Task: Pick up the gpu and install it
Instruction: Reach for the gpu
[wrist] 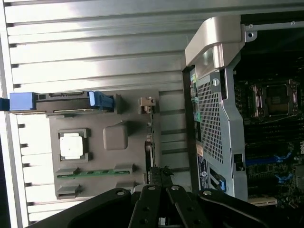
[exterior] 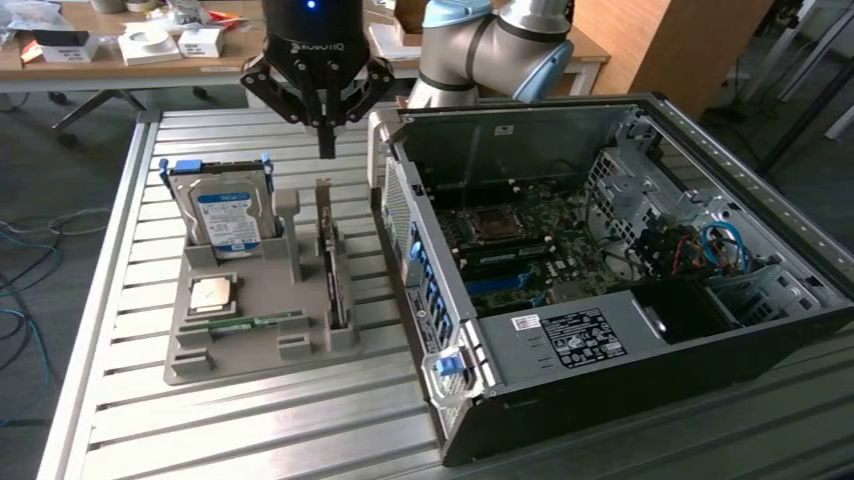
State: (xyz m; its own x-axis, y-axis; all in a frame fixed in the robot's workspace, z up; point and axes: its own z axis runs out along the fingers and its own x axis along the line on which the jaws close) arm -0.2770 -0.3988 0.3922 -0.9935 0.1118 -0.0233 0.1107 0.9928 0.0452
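Hovering closed and empty, gripper (exterior: pixel 327 152) above edge-on gpu (exterior: pixel 330 260), its face unseen.

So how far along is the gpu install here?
Nothing looks done: the gpu stands on edge in the grey tray. In hand: nothing; the hand hovers shut above the card's end. Left: grasping it and seating it in the open computer case.

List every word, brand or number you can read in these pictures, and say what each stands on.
"ROBOTIQ": on the body of the gripper.
White label in the computer case: too small to read.
Hard drive label: too blurred to read.
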